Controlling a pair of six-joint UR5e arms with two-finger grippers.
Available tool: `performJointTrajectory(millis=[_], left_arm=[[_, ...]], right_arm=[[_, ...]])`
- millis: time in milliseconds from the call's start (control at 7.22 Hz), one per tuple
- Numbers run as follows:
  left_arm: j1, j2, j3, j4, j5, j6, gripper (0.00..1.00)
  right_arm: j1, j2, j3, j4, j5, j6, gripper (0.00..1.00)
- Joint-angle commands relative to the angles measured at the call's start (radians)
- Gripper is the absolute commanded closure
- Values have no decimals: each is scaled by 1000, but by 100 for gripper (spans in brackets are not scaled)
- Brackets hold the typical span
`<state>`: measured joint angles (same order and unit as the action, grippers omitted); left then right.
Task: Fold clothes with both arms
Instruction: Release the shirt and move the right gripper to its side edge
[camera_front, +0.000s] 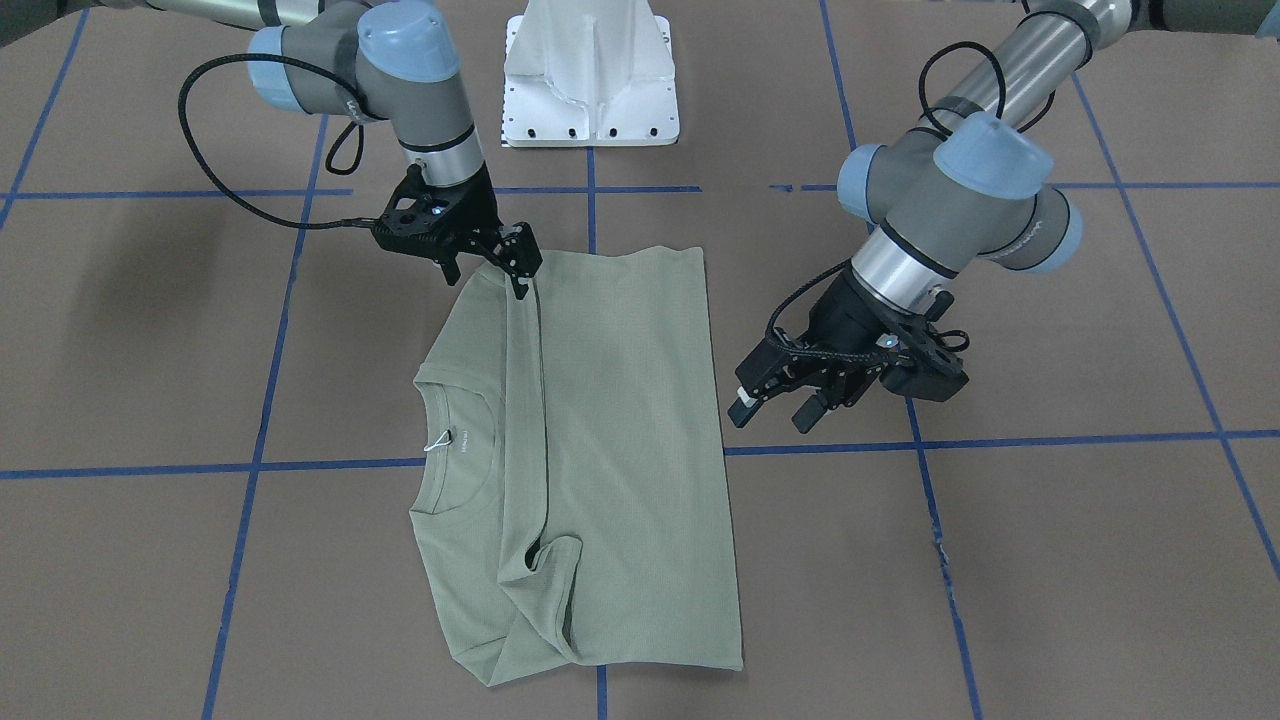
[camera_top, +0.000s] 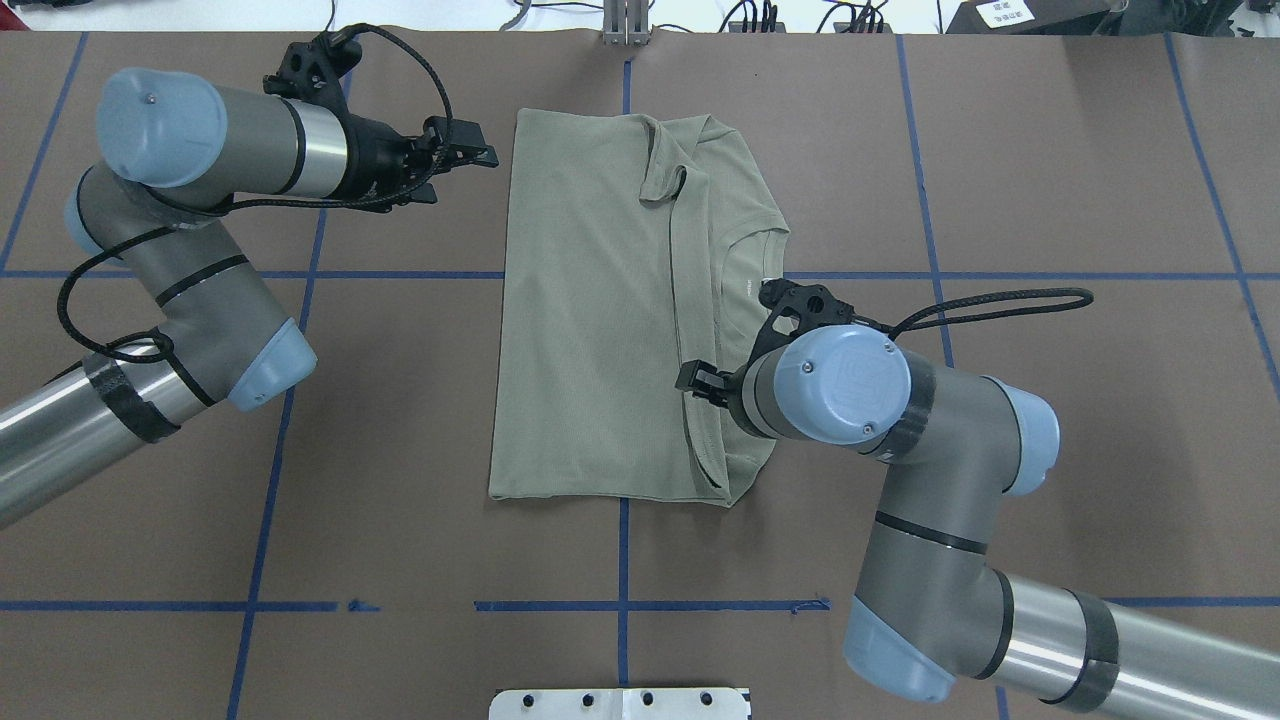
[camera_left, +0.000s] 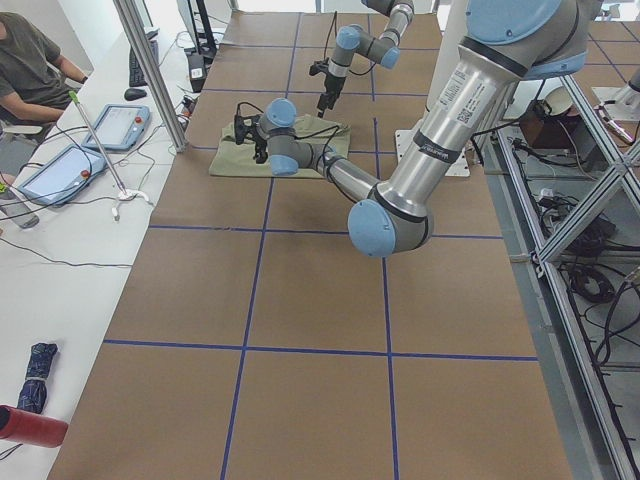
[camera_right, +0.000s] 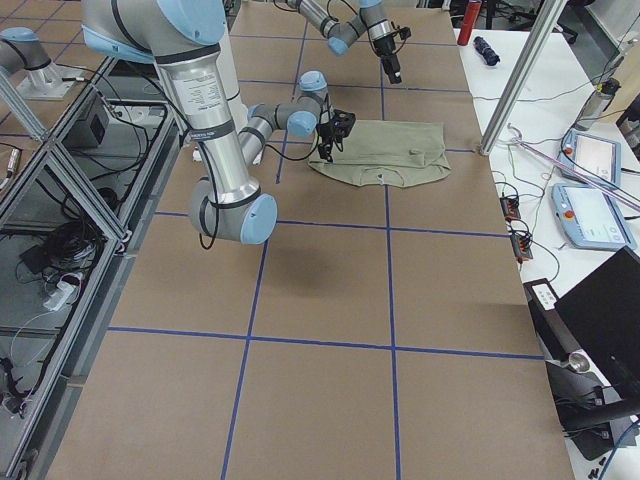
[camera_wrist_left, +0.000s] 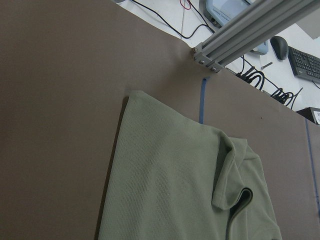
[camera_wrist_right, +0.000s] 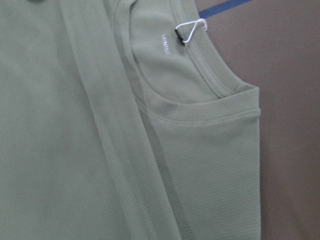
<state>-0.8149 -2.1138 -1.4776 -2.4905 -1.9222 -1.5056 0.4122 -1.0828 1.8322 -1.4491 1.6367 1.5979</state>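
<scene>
shirt (camera_wrist_right: 200, 165) folded | neck print (camera_wrist_right: 165, 44) illeg. | wht tag loop (camera_wrist_right: 192, 30)

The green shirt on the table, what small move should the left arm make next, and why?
Probably lower the left gripper onto the hem corner of the shirt beside it and pinch. Both grippers look open, neither holds cloth, and the sleeve already lies folded in under the right gripper, so a hem-to-collar fold seems next.

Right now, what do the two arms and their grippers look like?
The left arm and right arm are silver tubes with grey joints, light blue caps and looping black braided cables. The left gripper and right gripper are black two-fingered linkages.
</scene>
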Motion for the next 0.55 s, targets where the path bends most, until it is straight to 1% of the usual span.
performJointTrajectory(millis=[0, 138, 277, 415], left_arm=[[-1, 12, -7, 1, -4, -1, 0], [0, 29, -6, 1, -6, -1, 0], [-1, 40, -4, 1, -5, -1, 0], [-1, 40, -4, 1, -4, -2, 0]], right_arm=[[-48, 60, -2, -102, -8, -250, 25], [-64, 63, -4, -103, -11, -388, 47], [-79, 61, -7, -105, -41, -530, 59], [-94, 61, -10, -125, -70, -609, 59]])
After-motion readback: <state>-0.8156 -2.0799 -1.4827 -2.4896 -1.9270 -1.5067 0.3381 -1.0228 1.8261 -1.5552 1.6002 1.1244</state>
